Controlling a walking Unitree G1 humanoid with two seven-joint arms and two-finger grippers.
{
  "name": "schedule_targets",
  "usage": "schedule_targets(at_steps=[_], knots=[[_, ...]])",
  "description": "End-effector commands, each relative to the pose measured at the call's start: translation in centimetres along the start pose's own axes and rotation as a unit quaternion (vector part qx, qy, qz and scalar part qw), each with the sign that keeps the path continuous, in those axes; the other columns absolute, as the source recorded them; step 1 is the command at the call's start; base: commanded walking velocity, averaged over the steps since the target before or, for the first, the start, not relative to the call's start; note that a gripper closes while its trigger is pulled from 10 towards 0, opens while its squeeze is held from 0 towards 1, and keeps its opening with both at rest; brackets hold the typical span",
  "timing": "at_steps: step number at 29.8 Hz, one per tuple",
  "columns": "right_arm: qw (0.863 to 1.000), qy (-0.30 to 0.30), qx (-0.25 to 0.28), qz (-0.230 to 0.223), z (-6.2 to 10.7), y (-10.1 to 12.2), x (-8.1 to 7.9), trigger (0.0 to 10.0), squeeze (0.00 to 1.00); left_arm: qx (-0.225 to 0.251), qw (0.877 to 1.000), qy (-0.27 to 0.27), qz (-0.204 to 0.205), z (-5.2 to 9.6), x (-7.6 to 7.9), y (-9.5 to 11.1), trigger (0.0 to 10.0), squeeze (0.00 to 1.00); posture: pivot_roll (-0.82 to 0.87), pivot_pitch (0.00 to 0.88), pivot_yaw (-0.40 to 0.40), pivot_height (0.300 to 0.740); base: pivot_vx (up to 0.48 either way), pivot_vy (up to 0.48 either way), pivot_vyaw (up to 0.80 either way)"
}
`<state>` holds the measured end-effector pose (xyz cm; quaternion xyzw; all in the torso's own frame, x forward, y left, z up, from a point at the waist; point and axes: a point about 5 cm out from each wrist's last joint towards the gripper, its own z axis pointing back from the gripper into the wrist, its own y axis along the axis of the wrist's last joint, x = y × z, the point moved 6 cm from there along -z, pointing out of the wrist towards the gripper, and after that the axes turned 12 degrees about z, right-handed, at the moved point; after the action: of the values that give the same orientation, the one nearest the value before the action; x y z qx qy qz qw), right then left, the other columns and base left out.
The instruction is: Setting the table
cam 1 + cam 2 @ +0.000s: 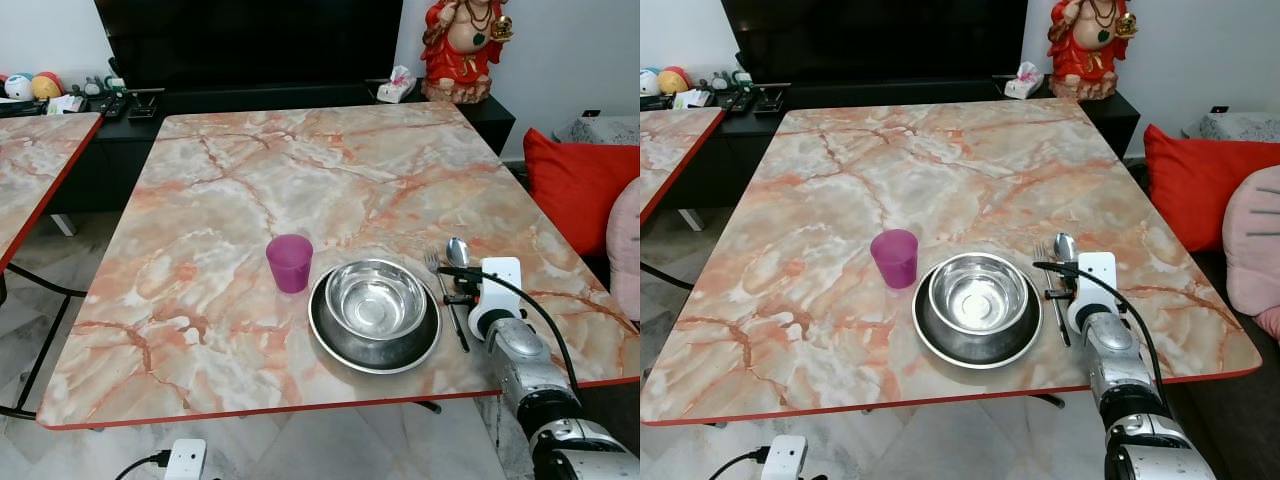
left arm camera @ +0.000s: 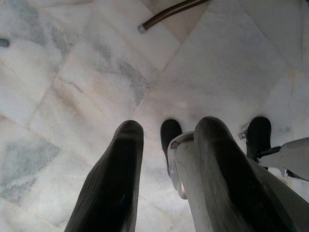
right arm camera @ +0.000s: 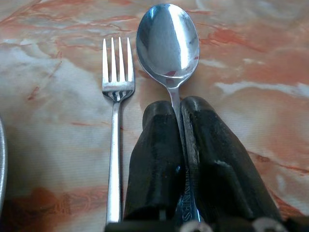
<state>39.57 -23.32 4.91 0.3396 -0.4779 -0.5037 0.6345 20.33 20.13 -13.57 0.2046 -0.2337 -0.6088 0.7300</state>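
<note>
Marble-patterned bench [image 1: 250,190] is carrying the setting near its front edge. Right hand [image 3: 179,108] is lying on it, fingers clamped on the spoon [image 3: 167,43] handle, fork [image 3: 116,121] just beside. Steel bowl [image 1: 376,298] is sitting in a plate [image 1: 330,340]; purple cup [image 1: 289,262] is standing beyond. Left hand [image 2: 164,130] is hanging over floor tiles [image 2: 72,72], fingers parted.

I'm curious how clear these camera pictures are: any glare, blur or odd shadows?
Left eye view: sharp and evenly lit, with soft glare on the steel bowl. Right wrist view: the spoon mirrors bright light, while the right tool closed on its handle looks soft, too near the lens. Left wrist view: the left tool is blurred over a pale floor.
</note>
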Motion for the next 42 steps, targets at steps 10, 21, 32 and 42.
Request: schedule_targets(at_steps=[10, 21, 32, 42], knots=[[1.0, 0.001, -0.004, 0.004, -0.2, 0.0, -0.3, 10.0, 0.0, -0.014, 1.0, 0.003, 0.001, 0.1, -0.1, -0.7, 10.0, 0.0, 0.04, 0.025, -0.01, 0.736, 0.0, 0.0, 0.0], [1.0, -0.006, -0.015, 0.001, -0.2, -0.5, 0.0, 10.0, 0.0, -0.016, 1.0, 0.002, 0.001, 0.1, -0.1, -0.8, 10.0, 0.0, 0.04, 0.026, -0.01, 0.736, 0.0, 0.0, 0.0], [1.0, -0.004, -0.02, 0.001, -0.1, -0.7, -0.1, 10.0, 0.0, -0.016, 1.0, 0.002, 0.0, 0.1, -0.1, -0.8, 10.0, 0.0, 0.04, 0.027, -0.009, 0.736, 0.0, 0.0, 0.0], [1.0, -0.002, -0.022, 0.001, -0.1, -0.9, -0.2, 10.0, 0.49, -0.016, 1.0, 0.002, -0.002, 0.1, -0.1, -0.8, 10.0, 0.0, 0.04, 0.026, -0.009, 0.736, 0.0, 0.0, 0.0]])
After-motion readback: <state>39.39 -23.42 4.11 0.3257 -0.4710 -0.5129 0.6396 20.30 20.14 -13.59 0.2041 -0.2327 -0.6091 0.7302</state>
